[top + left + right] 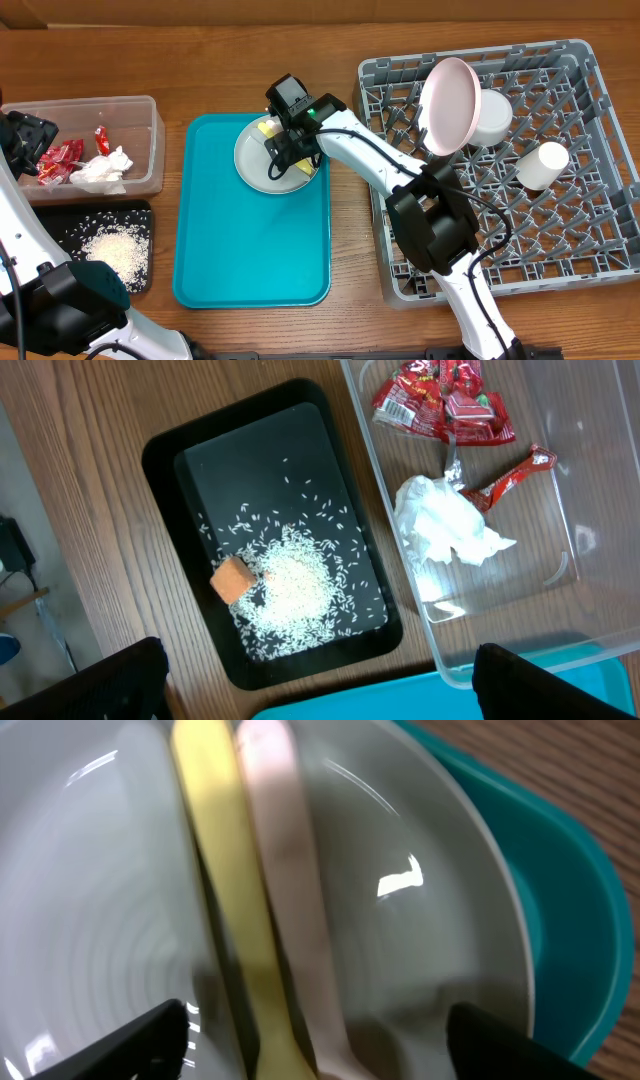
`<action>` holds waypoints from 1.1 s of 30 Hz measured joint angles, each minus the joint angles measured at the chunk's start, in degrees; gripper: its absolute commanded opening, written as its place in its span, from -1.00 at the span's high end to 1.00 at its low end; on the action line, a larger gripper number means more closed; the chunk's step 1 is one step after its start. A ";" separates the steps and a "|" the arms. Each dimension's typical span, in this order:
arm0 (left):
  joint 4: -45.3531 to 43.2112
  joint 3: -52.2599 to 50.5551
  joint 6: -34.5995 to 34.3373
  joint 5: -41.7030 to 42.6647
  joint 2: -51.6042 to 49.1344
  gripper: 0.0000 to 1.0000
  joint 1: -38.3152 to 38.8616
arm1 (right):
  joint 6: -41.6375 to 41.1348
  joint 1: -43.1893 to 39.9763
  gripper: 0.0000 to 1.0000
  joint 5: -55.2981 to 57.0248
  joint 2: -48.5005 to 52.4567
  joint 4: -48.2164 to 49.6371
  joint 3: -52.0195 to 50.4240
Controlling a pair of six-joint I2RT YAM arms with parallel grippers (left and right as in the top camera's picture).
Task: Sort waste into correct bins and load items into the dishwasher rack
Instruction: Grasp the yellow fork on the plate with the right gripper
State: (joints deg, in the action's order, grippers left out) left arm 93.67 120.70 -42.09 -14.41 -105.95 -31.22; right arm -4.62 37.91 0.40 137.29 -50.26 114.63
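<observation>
The grey plate lies on the teal tray with the pale yellow and pink fork and spoon on it. My right gripper is open just above the plate. In the right wrist view its fingers straddle the yellow handle and a paler handle. My left gripper is open and empty above the bins. The black tray holds rice and the orange cube. The clear tub holds red wrappers and the white napkin.
The grey dishwasher rack at the right holds an upright pink plate, a white bowl and a small white cup. The clear tub and black tray stand at the table's left edge.
</observation>
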 measured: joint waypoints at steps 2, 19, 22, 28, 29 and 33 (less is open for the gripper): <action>0.02 0.00 0.00 0.00 0.00 -1.00 0.00 | -0.33 -0.02 -0.40 -0.02 0.04 0.79 0.00; 0.02 0.00 0.00 -0.02 0.00 -1.00 0.00 | -1.33 0.00 0.23 -0.22 0.04 -0.33 0.00; 0.02 0.00 0.00 0.00 0.00 -1.00 0.00 | -1.36 0.00 0.28 -0.20 0.04 -0.44 0.00; 0.00 0.00 0.00 -0.02 0.00 -1.00 0.00 | -1.38 0.00 0.42 -0.28 0.37 -0.59 0.00; 0.02 0.00 0.00 -0.02 0.00 -1.00 0.00 | -1.36 0.00 0.47 -0.37 0.46 -0.50 0.00; 0.00 0.00 0.00 -0.02 0.00 -1.00 0.00 | -1.29 -0.02 0.60 -0.44 0.55 -0.33 0.11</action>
State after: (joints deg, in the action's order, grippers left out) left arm 93.67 120.70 -42.09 -14.44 -105.95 -31.22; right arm -5.91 37.89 -0.03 137.84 -50.59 114.74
